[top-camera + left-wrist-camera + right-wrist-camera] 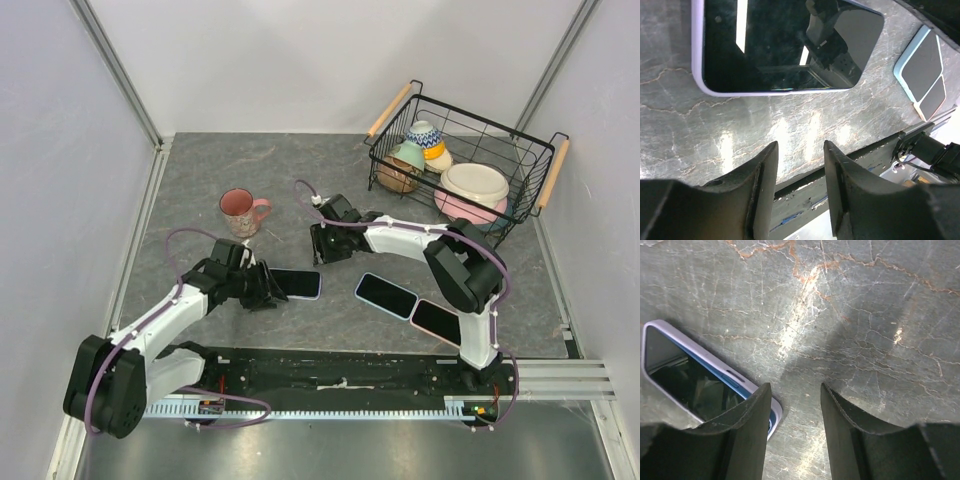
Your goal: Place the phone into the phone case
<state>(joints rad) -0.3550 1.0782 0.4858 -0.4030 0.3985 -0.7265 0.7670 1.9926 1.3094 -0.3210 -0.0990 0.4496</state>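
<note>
Both grippers are empty: your left gripper [799,167] has its jaws a little apart over bare table just beside the long edge of the phone [785,45], and your right gripper [792,412] is parted about as far, with one finger right by a corner of the lavender case [771,409]. The phone lies flat, screen up, near the table's middle between the two wrists, and it appears to sit inside the case. A blue strip shows along the inner rim in the right wrist view, so it may not be fully seated there.

Expect a thin, stiff, fairly heavy slab with slick glass, while the case rim is soft and gives under pressure. Take it by the long edges, or press down on the corners and not the screen centre.

The grey stone-patterned table [200,180] is hard, smooth and glossy, so the phone will slide if nudged. Two more phones [385,295] lie near on the right. A pink mug [240,211] and a wire basket [480,116] of bowls stand well apart
</note>
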